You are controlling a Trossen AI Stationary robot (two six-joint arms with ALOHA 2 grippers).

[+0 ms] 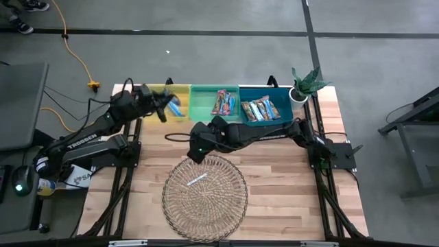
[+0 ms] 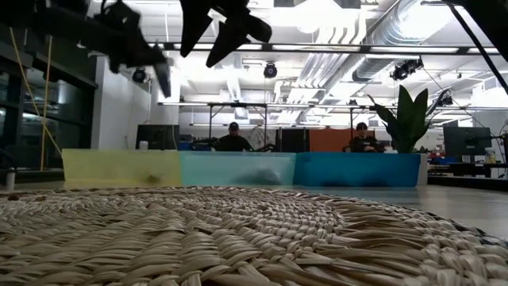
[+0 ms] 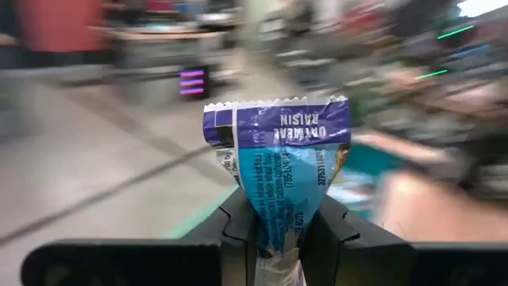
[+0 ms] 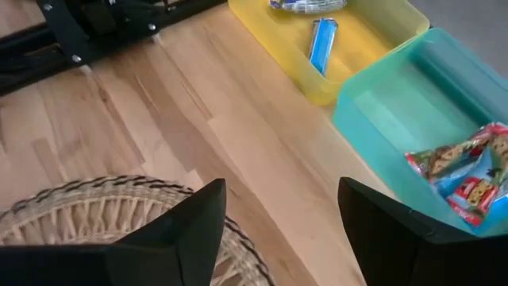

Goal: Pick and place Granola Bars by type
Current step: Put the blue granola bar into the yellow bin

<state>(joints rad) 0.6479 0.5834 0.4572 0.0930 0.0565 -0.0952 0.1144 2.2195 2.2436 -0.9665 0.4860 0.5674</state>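
Note:
My left gripper [image 3: 286, 218] hangs over the yellow bin [image 1: 180, 88] at the table's far left and is shut on a light blue granola bar [image 3: 278, 159] with a purple end. My right gripper [image 4: 282, 206] stands open with nothing between its fingers. It is above the far edge of the round wicker basket [image 1: 206, 206] and tilts down. One pale bar [image 1: 197, 180] lies flat in the basket. A blue bar [image 4: 321, 44] lies in the yellow bin, pink/red bars [image 1: 224, 103] in the green bin [image 1: 202, 103], and tan-orange and blue bars [image 1: 260, 110] in the blue bin [image 1: 248, 92]. My left gripper pinches the blue bar between its two fingers [image 3: 238, 230], on the wrapper's light blue part [image 3: 274, 226] at the end nearer the wrist. The bar runs along the fingers and sticks out past them. Its purple crimped end [image 3: 278, 123] is free and the bar is lifted clear.
The three bins stand side by side along the table's far edge. A potted plant [image 1: 305, 82] stands at the far right corner. Bare wood [image 4: 182, 119] lies between the basket and the bins. In the low view, people sit at desks in the room beyond.

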